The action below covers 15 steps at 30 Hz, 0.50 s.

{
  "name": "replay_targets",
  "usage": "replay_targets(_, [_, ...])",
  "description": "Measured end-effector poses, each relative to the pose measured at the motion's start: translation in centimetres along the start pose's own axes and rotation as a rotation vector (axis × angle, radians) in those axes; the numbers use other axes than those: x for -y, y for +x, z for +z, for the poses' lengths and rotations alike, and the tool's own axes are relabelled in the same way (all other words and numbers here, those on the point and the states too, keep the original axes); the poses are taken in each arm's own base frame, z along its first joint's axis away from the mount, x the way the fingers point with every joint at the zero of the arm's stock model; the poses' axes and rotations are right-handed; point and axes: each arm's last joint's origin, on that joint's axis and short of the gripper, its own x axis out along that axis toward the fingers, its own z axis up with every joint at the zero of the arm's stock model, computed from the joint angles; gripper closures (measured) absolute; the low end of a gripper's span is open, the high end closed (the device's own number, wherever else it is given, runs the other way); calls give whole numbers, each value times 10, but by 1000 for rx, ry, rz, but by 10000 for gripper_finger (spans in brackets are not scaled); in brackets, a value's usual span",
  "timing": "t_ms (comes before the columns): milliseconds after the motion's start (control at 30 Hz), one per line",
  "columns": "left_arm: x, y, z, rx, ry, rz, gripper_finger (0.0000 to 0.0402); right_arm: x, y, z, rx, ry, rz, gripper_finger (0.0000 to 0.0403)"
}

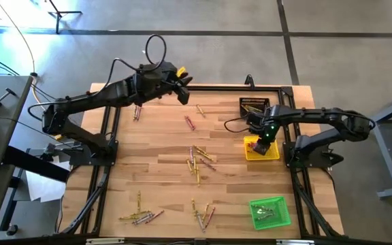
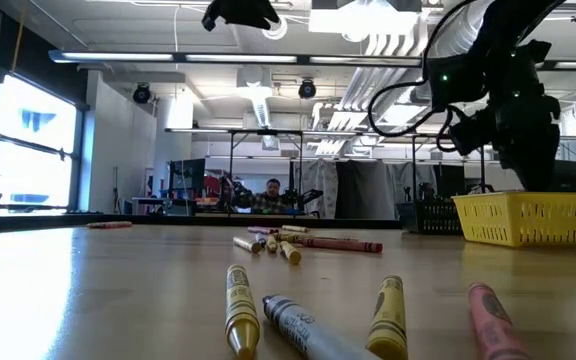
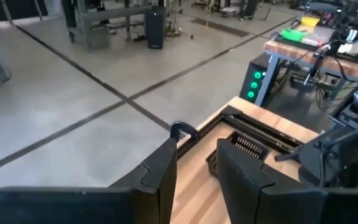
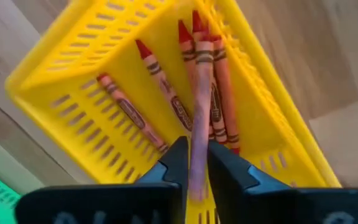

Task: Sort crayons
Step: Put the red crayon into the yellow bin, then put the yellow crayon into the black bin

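Crayons lie scattered on the wooden table: a cluster in the middle, others near the front edge and toward the far edge. My right gripper points down into the yellow tray, shut on a pink crayon. Several red crayons lie flat on the tray's floor. My left gripper hangs open and empty, raised above the table's far edge. My right gripper pinches the pink crayon's rear end between its two fingers. The fingers come from above, pointing down, and the crayon runs on from them, tip first, into the yellow tray. Whether its tip rests on the crayons there, I cannot tell.
A black tray stands just beyond the yellow one at the far right. A green tray with a few crayons sits at the near right. A black frame rims the table. A person sits far back in the room.
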Motion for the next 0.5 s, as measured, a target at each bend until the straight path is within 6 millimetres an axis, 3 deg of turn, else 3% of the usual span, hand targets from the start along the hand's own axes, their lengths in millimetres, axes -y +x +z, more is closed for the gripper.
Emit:
replay_targets(267, [-13,-6,-17,-188,51,88,302,-7,-21,8,39,-17,22,338])
replay_targets(500, [-30,22,-60,-543,42,208,303,-23,-72,30,235,-89,75,337])
